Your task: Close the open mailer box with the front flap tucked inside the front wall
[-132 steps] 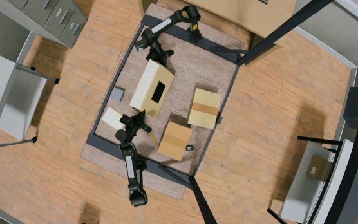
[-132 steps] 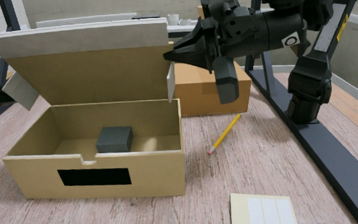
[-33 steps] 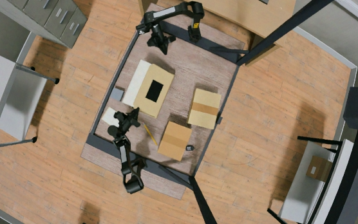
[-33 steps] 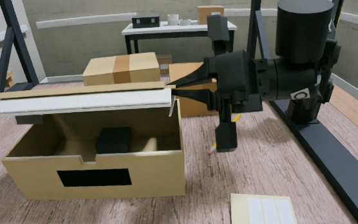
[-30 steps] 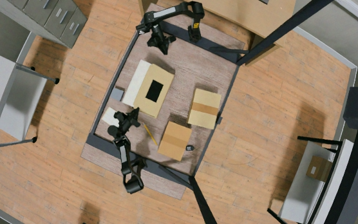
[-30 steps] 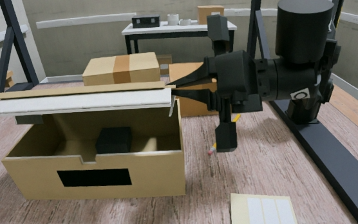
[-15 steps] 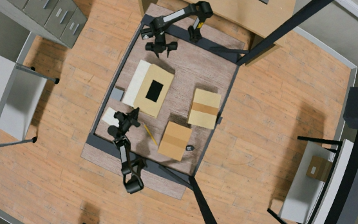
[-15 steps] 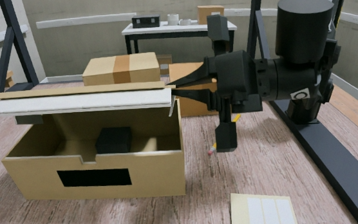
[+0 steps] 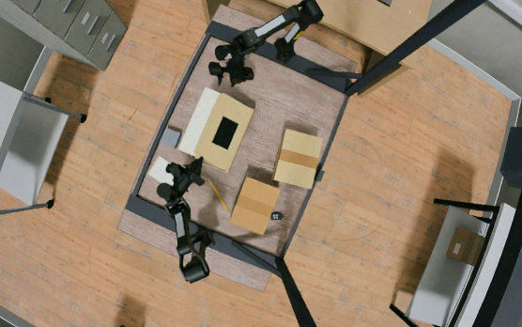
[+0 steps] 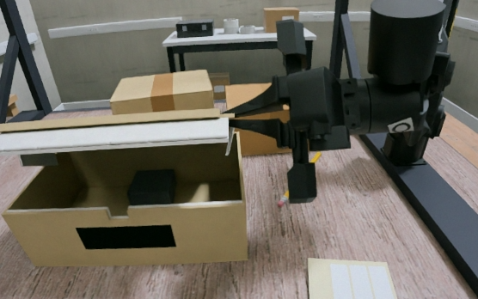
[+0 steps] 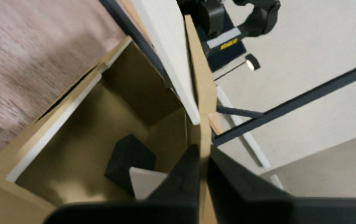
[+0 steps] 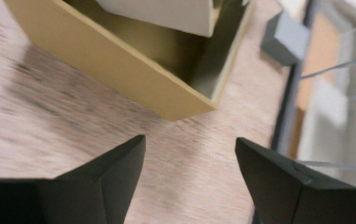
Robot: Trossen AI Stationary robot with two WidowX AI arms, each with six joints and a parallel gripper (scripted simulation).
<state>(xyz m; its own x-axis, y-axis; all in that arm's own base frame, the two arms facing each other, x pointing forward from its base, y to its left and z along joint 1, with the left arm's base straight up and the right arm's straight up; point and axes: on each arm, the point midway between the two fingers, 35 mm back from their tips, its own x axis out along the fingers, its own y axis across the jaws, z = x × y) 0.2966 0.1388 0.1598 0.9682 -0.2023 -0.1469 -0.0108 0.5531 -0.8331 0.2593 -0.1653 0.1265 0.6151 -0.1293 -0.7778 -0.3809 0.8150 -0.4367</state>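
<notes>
Presently, mailer box [image 9: 241,113] [image 10: 206,232] [image 11: 90,145] [image 12: 125,70]: lower left of exterior frame, unclosed.
Left gripper [image 9: 202,162] [image 10: 229,118] [image 11: 204,160]: clamped on lid [image 9: 237,117] [image 10: 112,120] [image 11: 204,85] edge.
Right gripper [image 9: 230,85] [image 12: 190,145]: released, upper middle of top frame.
Block [image 10: 152,186] [image 11: 129,162]: inside box.

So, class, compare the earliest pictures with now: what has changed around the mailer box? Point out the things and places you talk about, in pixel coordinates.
The lid [image 9: 205,141] [image 10: 112,121] [image 11: 204,95] has swung forward and down, partway over the box. The left gripper [image 9: 202,161] [image 10: 229,118] [image 11: 200,151] now pinches it; the right gripper [image 9: 226,85] [image 12: 190,142] has backed away. The pencil [image 9: 219,195] [image 10: 317,157] and dark block [image 10: 151,187] [image 11: 125,159] inside stayed put.
</notes>
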